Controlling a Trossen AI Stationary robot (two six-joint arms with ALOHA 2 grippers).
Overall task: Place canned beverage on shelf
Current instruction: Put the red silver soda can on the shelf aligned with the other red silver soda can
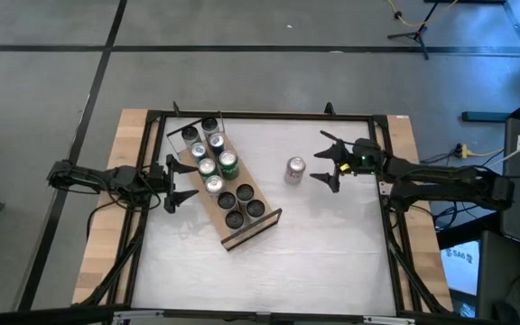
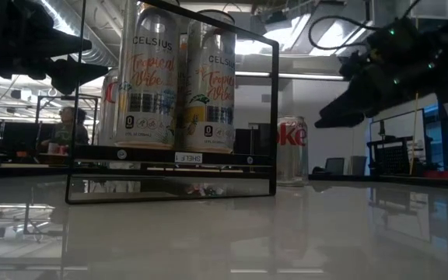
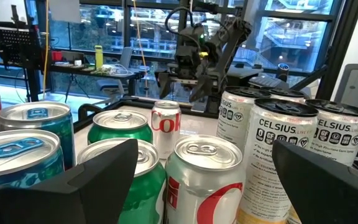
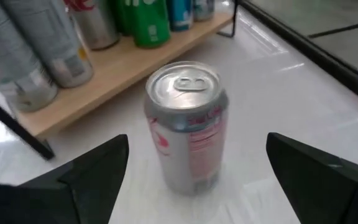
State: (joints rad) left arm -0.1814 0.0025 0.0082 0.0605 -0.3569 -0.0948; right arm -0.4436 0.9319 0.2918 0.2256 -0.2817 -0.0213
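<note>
A: What's on the desk [image 1: 332, 253]?
B: The shelf [image 1: 246, 230] left of centre, diagonal, cans filling most slots.
A: And the silver can [image 1: 295, 169]?
B: Upright mid-frame, just left of the right gripper [image 1: 331, 165], fingers wide, empty. Left gripper [image 1: 181, 181] also spread, beside the shelf.

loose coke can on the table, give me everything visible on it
The loose can is a silver aluminium Diet Coke with red lettering, tab flat on a sealed top. It stands upright on the white table, apart from the shelf, with bare table between them. Nothing touches it. The right gripper is beside it, open, its fingers still short of the can without contact.
</note>
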